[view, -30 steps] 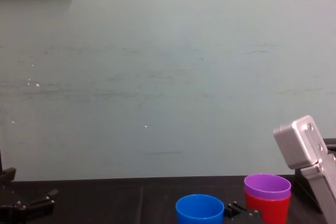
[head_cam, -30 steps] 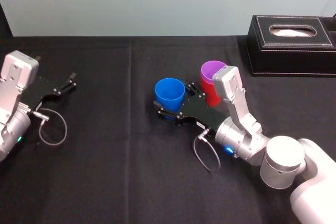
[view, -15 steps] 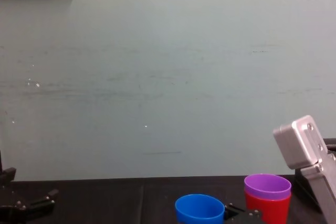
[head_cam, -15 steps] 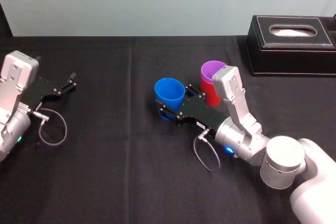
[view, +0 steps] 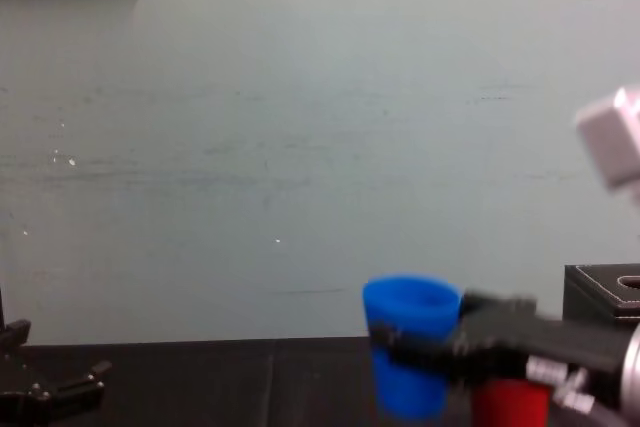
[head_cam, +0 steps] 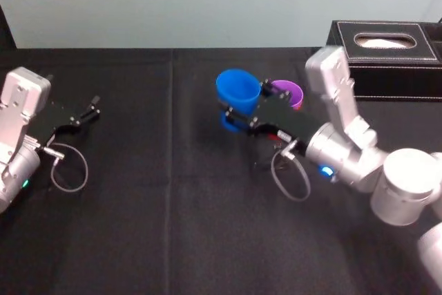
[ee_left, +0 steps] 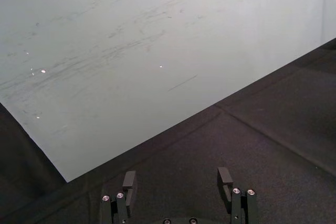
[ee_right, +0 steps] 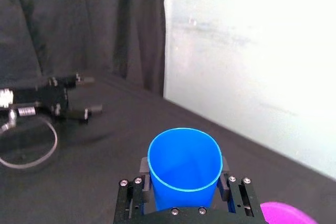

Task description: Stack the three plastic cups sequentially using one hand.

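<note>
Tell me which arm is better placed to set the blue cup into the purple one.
Right. The right gripper is shut on the blue cup, held up just beside the purple cup. The left gripper rests open, far off at the table's left.

Light: bright and even, coming from overhead; the black tablecloth point(head_cam: 152, 226) stays dark and matte.
Glare: the pale wall point(ee_right: 252, 40) beyond the right gripper point(ee_right: 184, 169)'s jaws burns out to white.
Sheen: the blue cup point(ee_right: 184, 156) between those jaws has a lightly lit rim.
</note>
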You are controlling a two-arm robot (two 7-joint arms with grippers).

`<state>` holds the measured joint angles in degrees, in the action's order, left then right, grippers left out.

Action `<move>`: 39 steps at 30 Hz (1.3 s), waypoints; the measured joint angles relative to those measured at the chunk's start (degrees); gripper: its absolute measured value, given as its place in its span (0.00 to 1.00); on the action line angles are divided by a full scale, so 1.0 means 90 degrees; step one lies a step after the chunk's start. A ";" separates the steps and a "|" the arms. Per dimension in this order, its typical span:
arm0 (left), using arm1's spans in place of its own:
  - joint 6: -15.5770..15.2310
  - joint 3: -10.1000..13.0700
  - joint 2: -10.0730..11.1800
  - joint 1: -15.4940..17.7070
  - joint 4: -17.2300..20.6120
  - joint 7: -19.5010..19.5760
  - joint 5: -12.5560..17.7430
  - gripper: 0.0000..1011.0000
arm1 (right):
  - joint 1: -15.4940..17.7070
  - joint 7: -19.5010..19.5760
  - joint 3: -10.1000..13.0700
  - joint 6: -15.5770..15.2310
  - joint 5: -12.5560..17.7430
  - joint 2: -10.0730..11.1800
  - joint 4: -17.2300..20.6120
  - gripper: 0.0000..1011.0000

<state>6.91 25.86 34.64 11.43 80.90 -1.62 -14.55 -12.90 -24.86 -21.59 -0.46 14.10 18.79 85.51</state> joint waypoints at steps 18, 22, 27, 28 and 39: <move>0.0000 0.0000 0.0000 0.0000 0.0000 0.0000 0.0000 0.99 | -0.0224 0.0333 0.0556 -0.1183 0.0715 0.0582 0.0957 0.72; 0.0000 0.0000 0.0000 0.0000 0.0000 0.0000 0.0000 0.99 | -0.0197 0.0410 0.0594 -0.1150 0.0756 0.0622 0.0871 0.72; 0.0000 0.0000 0.0000 0.0000 0.0000 0.0000 0.0000 0.99 | -0.0136 0.0449 0.0634 -0.1024 0.0781 0.0697 0.0731 0.72; 0.0000 0.0000 0.0000 0.0000 0.0000 0.0000 0.0000 0.99 | -0.0131 0.0449 0.0635 -0.1003 0.0781 0.0705 0.0713 0.72; 0.0000 0.0000 0.0000 0.0000 0.0000 0.0000 0.0000 0.99 | -0.0189 0.0404 0.0551 -0.0676 0.0746 0.0661 0.0318 0.72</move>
<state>6.91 25.86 34.65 11.43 80.90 -1.62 -14.55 -14.60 -21.23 -16.64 -6.54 20.81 24.73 88.37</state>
